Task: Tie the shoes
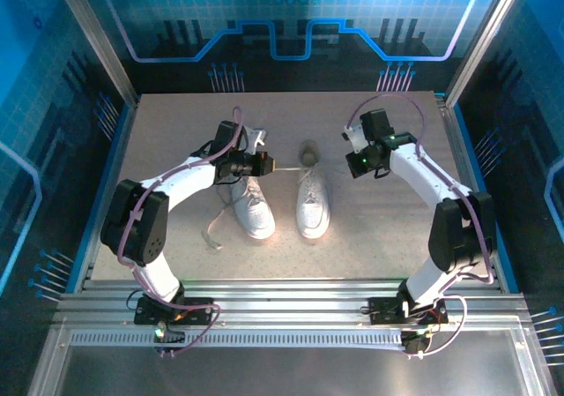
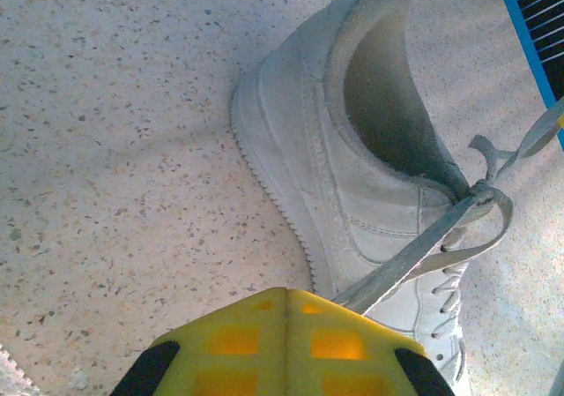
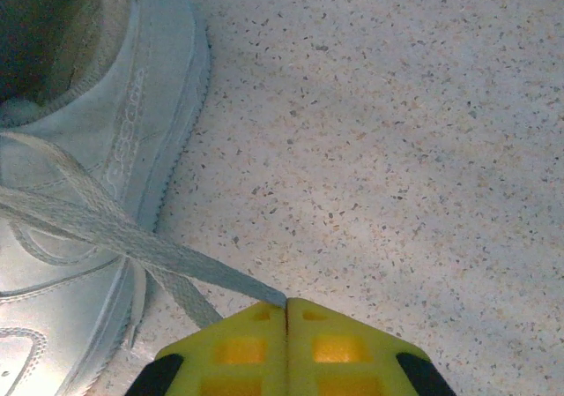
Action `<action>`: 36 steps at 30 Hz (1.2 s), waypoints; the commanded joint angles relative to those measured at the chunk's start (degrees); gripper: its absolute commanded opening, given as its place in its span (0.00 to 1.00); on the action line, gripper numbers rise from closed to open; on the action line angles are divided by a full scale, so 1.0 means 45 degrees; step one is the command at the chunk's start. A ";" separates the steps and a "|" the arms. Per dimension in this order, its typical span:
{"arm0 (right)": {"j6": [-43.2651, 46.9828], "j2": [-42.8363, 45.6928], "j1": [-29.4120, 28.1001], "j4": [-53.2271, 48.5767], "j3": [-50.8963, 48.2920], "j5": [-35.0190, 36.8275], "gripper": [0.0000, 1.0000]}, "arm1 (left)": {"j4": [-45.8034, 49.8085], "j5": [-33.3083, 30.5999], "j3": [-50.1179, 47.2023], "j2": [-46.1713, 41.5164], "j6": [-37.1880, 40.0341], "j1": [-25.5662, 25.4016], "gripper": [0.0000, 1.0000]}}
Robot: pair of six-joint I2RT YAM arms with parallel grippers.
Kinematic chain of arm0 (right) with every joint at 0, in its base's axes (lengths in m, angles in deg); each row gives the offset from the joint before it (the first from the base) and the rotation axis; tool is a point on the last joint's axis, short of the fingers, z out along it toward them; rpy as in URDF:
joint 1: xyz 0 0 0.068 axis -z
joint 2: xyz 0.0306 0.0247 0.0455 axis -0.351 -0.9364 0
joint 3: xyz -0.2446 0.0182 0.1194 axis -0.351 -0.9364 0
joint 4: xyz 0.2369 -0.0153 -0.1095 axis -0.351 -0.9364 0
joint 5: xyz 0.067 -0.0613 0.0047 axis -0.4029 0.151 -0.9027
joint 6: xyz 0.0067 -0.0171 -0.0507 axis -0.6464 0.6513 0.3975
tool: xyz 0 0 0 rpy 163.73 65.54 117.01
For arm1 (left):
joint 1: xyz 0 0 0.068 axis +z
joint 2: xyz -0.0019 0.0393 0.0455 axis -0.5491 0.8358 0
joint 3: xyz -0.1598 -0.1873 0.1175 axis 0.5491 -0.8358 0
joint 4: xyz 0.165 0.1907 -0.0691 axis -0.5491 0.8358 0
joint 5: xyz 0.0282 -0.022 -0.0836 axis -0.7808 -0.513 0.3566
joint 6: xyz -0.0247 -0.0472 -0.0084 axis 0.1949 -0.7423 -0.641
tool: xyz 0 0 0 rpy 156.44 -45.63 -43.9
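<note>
— Found the left shoe [image 1: 257, 215] and right shoe [image 1: 314, 209] where?

— Middle of the table [image 1: 167, 149], side by side, toes near.

— And caught the jaws how?

— Saw the left jaws clenched on one lace end [image 2: 405, 264] and the right jaws clenched on the other lace end [image 3: 181, 258], each drawn taut from the right shoe's throat.

— Judged the handling?

— Reckoned the lace ends flat, limp, somewhat slick, and the right shoe light, likely to slide under a hard pull. Would have gripped close to the crossing, not the tips.
</note>
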State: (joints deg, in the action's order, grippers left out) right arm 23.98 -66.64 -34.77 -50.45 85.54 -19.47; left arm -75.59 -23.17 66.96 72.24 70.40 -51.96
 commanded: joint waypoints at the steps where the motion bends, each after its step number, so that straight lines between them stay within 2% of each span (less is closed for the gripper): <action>1: 0.0447 -0.0251 0.0055 -0.0483 0.0554 0.0824 0.00 | 0.0248 -0.0105 -0.0423 -0.0278 -0.0003 0.0410 0.00; 9: 0.1711 -0.0556 -0.0005 -0.0946 0.1010 0.1127 0.00 | 0.0195 -0.0184 -0.0840 -0.0488 0.0006 0.0487 0.00; 19: 0.2252 -0.1332 0.0191 -0.1100 0.1465 0.0844 0.00 | 0.0248 -0.0511 -0.1459 -0.0861 0.0040 0.0571 0.00; 25: 0.2701 -0.0418 0.0208 0.0170 0.0567 0.0883 0.00 | 0.0064 -0.0137 -0.1496 -0.1219 0.0105 0.0581 0.00; 27: 0.2503 0.0055 0.0320 0.0575 0.0245 0.0351 0.08 | -0.0019 0.0159 -0.1361 -0.1302 0.0119 0.0571 0.00; 28: 0.2355 0.0320 0.0377 0.0796 0.0070 -0.0023 0.17 | -0.0063 0.0304 -0.1260 -0.1303 0.0109 0.0560 0.00; 36: -0.0338 0.1255 0.0796 0.2160 -0.1276 -0.3123 0.47 | 0.0197 0.0558 -0.0929 -0.1143 0.0292 0.0552 0.00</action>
State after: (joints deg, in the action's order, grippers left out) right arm 28.31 -61.94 -31.60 -44.11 81.98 -26.85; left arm -76.81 -21.53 61.17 67.80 70.29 -50.23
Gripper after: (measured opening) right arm 0.455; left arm 0.050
